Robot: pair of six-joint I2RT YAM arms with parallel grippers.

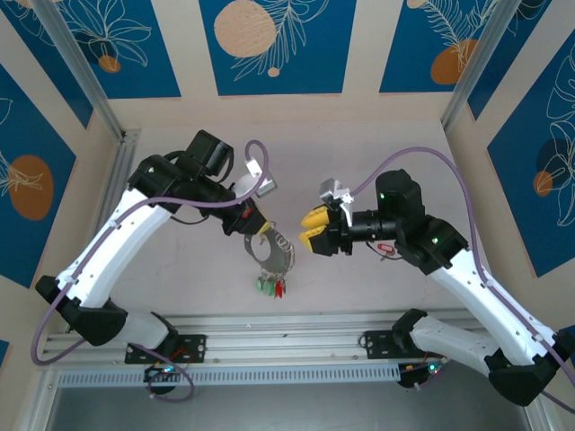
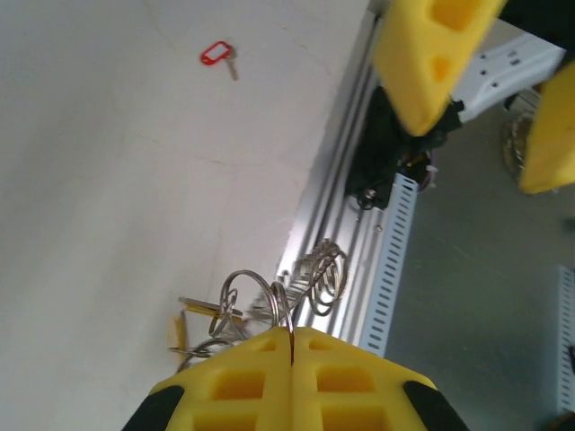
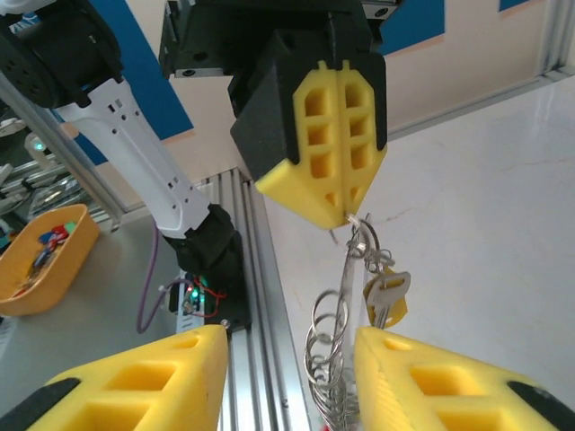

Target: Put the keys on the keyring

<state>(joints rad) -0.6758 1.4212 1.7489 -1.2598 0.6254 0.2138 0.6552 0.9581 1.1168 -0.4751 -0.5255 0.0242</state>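
The keyring [image 1: 277, 253] hangs from my left gripper [image 1: 259, 230], which is shut on its top edge above the table's middle. Keys with green and red heads [image 1: 269, 287] dangle from its lower end. The left wrist view has the thin wire of the keyring [image 2: 286, 305] pinched between my shut left gripper [image 2: 291, 330]. My right gripper [image 1: 312, 226] stands open just right of the ring. In the right wrist view, my right gripper [image 3: 287, 382] straddles the hanging keyring [image 3: 347, 275], its small rings and a yellow-headed key [image 3: 387, 297], without touching them. One red-headed key [image 1: 386, 249] lies on the table under my right arm.
The aluminium rail [image 1: 296, 332] runs along the near edge of the table. A yellow bin [image 3: 36, 260] with small coloured things sits off the table on the left side. Blue patterned walls close in the back and sides.
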